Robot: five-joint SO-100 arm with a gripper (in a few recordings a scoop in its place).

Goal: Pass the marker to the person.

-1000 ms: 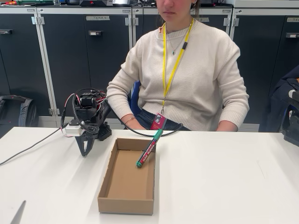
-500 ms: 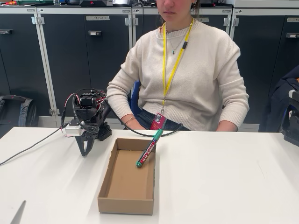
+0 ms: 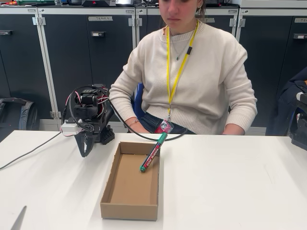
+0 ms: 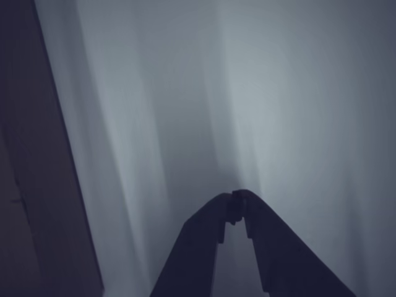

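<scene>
Green-capped marker (image 3: 153,152) leans on the cardboard box (image 3: 130,210) rim, well right of the pinched-together, empty gripper (image 3: 85,152).

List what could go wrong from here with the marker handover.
The marker leans on the cardboard box wall, so a nudge may roll it off. The gripper, shut and empty, sits left of the box; its loose cable could snag. The person keeps hands below the table.

Green-capped marker (image 3: 153,152) tilted on box rim; person (image 3: 192,72) seated behind.
</scene>
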